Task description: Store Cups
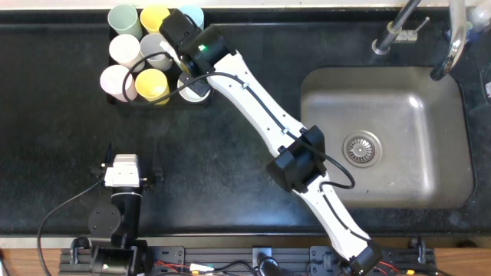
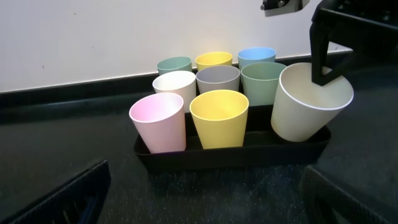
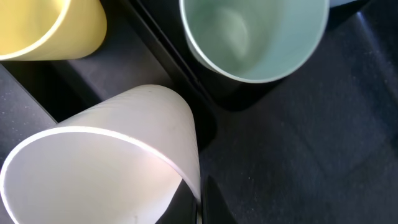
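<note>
From above, the black tray (image 1: 180, 102) of cups sits near the countertop's (image 1: 61, 138) back edge, left of the sink (image 1: 399, 176). The right arm (image 1: 253, 100) extends over to it. The left gripper (image 1: 126, 157) rests near the front left corner.

From the left wrist, that gripper's jaws stand spread wide. The right gripper (image 2: 323, 73) pinches the rim of a cream cup (image 2: 305, 109), which is tilted at the tray's front right corner beside a yellow cup (image 2: 219, 118).

From the right wrist, the pinched cream cup lies tilted. A pale green cup (image 3: 252, 37) stands upright next to it in the tray.
</note>
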`<state>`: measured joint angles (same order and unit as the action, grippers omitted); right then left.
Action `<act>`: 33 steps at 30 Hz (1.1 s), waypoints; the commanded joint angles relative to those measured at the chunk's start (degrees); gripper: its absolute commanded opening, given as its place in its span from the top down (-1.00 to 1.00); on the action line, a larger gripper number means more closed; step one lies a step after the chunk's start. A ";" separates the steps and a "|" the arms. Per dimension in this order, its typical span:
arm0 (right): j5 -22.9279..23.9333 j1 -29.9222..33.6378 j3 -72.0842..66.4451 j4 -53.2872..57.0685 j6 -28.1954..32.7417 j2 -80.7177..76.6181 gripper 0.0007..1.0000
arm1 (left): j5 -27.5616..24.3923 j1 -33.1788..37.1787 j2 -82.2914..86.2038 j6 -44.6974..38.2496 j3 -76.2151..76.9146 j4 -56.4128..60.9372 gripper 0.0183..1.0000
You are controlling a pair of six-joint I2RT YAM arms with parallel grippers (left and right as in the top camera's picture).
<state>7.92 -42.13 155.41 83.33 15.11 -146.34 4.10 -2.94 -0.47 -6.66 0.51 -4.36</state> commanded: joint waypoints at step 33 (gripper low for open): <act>0.76 -1.07 1.90 -1.20 0.94 -2.23 -0.99 | 0.22 0.37 0.35 -1.22 -0.04 -0.11 -1.00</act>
<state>7.60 -42.81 155.41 82.94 17.32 -148.46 4.10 -2.94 -0.47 -6.66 0.51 -4.34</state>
